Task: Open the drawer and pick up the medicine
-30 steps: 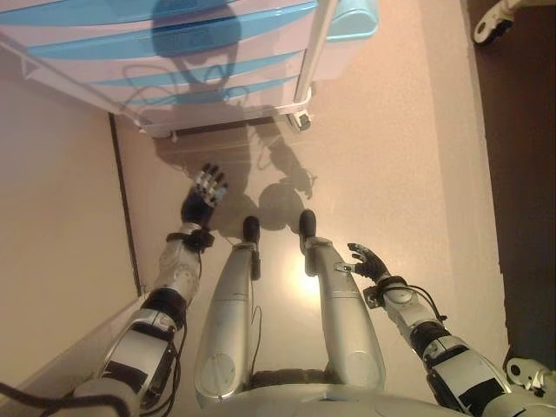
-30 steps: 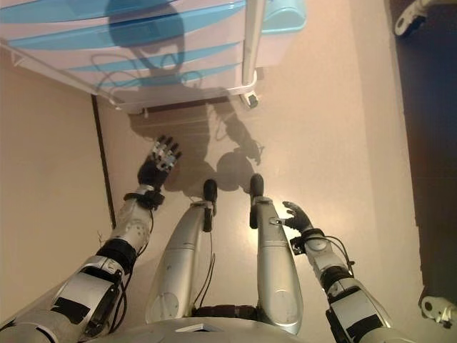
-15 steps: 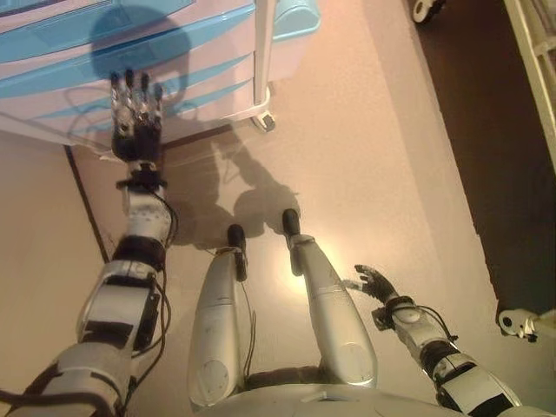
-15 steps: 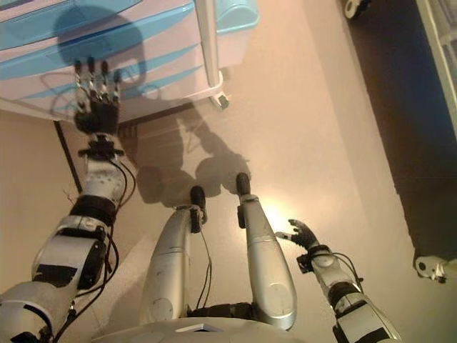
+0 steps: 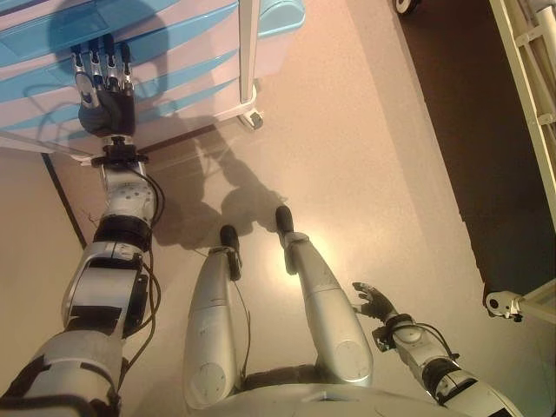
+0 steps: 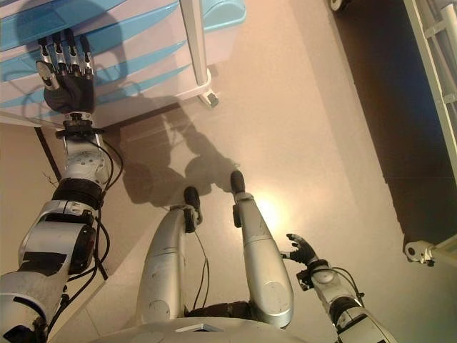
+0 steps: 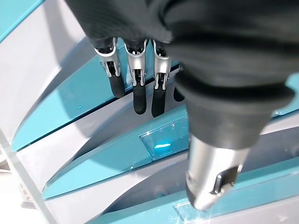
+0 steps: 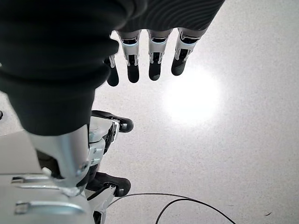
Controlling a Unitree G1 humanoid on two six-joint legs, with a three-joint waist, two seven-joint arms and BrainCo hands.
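While drawers are closed: I find the left hand (image 5: 102,102) raised, fingers straight, before the drawer unit (image 5: 187,52), empty.
Right hand (image 6: 303,251): low, relaxed, holding nothing.
Medicine: unseen.

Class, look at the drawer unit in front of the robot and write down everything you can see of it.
The drawer unit is a white, plastic-looking cabinet with a stack of curved, translucent blue drawer fronts, all shut. A white upright post runs down its right corner to a small caster on the beige floor. A light blue tub hangs on its right side. The left hand is raised before the fronts, fingers straight; contact cannot be told. No medicine shows.
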